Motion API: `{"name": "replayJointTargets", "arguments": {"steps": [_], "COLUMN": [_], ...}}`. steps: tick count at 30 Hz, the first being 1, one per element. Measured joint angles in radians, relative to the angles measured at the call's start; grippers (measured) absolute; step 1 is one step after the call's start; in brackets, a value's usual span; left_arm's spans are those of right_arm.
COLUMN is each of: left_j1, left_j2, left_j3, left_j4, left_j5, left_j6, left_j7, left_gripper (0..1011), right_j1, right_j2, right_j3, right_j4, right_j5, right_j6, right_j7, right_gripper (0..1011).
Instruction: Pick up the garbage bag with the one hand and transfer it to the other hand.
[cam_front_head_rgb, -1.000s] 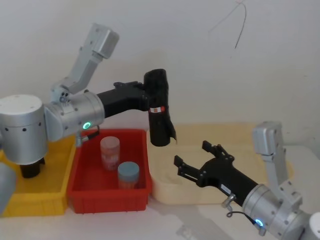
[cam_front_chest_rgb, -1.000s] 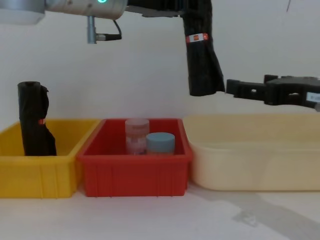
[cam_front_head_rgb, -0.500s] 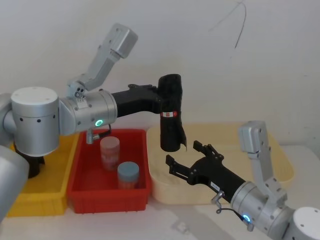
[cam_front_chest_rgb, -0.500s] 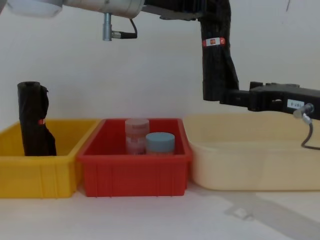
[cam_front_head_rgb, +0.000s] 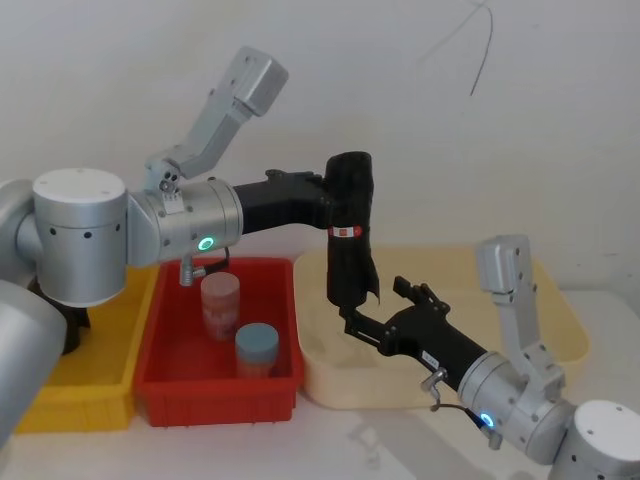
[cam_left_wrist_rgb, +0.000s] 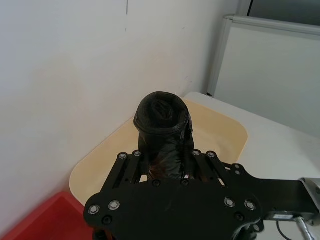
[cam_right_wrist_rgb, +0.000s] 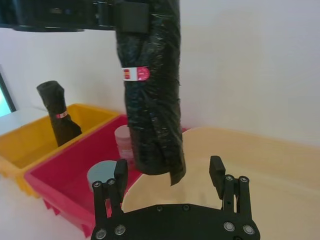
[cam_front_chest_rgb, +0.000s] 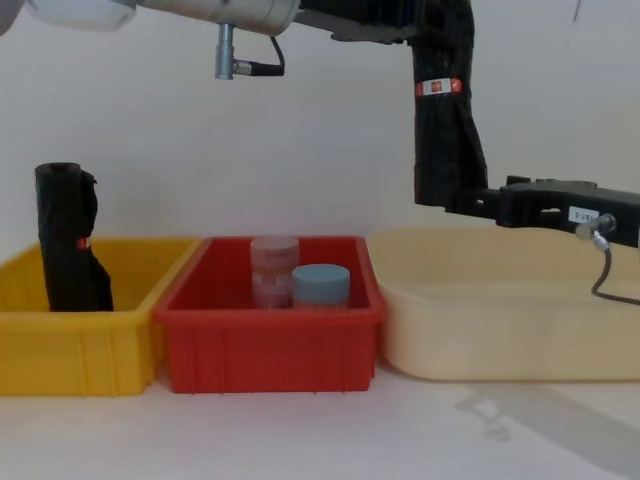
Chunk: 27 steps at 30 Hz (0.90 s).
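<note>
A plain white wall (cam_front_head_rgb: 450, 150) stands behind the right fingers (cam_front_head_rgb: 412, 292). High above them, a thin dark curved line (cam_front_head_rgb: 483, 40) marks it. Below them lies a cream tray. In the left wrist view, a white panel (cam_left_wrist_rgb: 270, 75) in a grey frame stands beside the wall.

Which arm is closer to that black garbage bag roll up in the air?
Left. The left gripper is clamped on the garbage bag roll's upper part; the right gripper sits at its bottom end, fingers open on either side.
</note>
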Motion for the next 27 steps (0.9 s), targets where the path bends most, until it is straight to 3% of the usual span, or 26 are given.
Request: {"name": "replayJointTargets", "arguments": {"steps": [14, 27], "left_j1": [-0.007, -0.008], "left_j2": [-0.002, -0.003], "left_j3": [0.006, 0.008], "left_j4": [0.005, 0.007], "left_j5": [-0.001, -0.001], "left_j6": [0.004, 0.006], "left_j7": [-0.004, -0.005], "left_gripper": [353, 353], "right_j1": [0.049, 0.092], "right_j2": [-0.012, -0.029], "right_j3": [0.004, -0.017], "right_j4": [0.06, 0.09], "right_j5": [0.0, -0.004], "right_j6": [0.006, 0.014], "right_j7": [-0.002, 0.01], "right_gripper": [1001, 1001]}}
